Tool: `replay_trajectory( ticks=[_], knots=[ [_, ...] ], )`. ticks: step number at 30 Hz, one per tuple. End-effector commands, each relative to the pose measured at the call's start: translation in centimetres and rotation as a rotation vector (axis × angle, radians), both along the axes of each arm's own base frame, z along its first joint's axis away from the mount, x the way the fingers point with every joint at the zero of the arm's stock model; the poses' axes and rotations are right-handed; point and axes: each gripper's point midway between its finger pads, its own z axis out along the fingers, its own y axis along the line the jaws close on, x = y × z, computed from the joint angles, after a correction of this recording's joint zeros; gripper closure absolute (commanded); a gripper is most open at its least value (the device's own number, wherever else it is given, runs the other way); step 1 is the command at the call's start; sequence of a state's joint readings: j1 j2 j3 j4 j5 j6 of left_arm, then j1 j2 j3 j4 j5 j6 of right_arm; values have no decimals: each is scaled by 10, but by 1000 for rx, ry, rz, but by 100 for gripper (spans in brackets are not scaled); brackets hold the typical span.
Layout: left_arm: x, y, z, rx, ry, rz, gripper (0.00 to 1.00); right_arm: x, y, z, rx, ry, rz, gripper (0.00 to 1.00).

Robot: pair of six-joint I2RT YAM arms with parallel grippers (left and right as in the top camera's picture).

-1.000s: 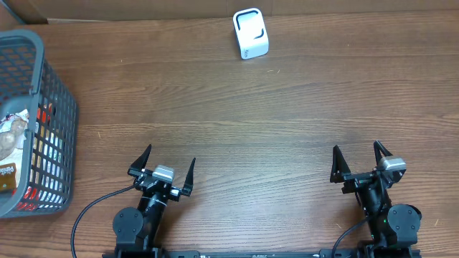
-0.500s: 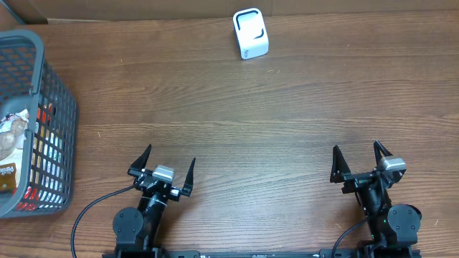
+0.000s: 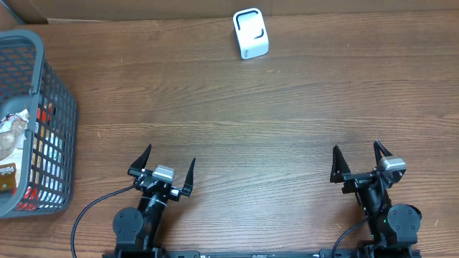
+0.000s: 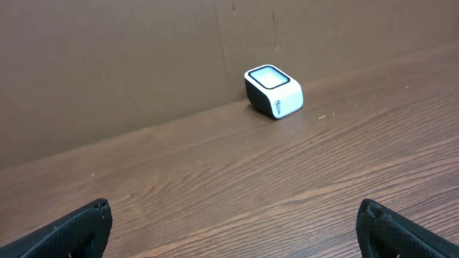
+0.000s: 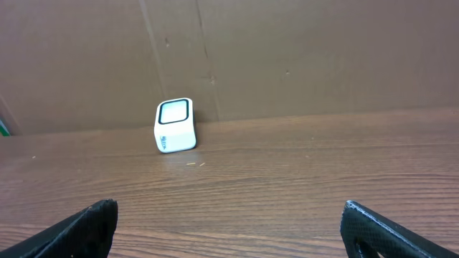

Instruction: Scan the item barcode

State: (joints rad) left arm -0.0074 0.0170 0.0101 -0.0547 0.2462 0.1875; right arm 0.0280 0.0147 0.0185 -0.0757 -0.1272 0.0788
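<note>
A small white barcode scanner [image 3: 250,34] with a pale, dark-rimmed window stands at the back of the wooden table; it also shows in the left wrist view as the scanner [image 4: 273,91] and in the right wrist view as the scanner [image 5: 174,125]. Packaged items [image 3: 13,143] lie inside a grey basket [image 3: 63,107] at the far left. My left gripper [image 3: 167,166] rests open near the front edge, left of centre, with nothing between its fingers [image 4: 79,226]. My right gripper [image 3: 356,158] stands open at the front right, also holding nothing.
A brown cardboard wall [image 4: 143,57] runs along the table's back edge behind the scanner. The basket's mesh wall stands tall to the left of my left arm. Black cables [image 3: 90,211] trail from the arm bases at the front.
</note>
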Motion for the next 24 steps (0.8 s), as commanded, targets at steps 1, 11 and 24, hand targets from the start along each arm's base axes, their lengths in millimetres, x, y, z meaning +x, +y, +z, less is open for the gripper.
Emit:
replay_trajectory(
  ticks=[1,11,24],
  knots=[
    [0,-1,0,11,-8,0,0,0,2,-1,3,-5,11,0],
    [0,1,1,23,-15,7,0,0,2,-1,3,-6,10,0],
    [-3,6,38,-90,-49,39,0,0,2,-1,3,-6,10,0]
  ],
)
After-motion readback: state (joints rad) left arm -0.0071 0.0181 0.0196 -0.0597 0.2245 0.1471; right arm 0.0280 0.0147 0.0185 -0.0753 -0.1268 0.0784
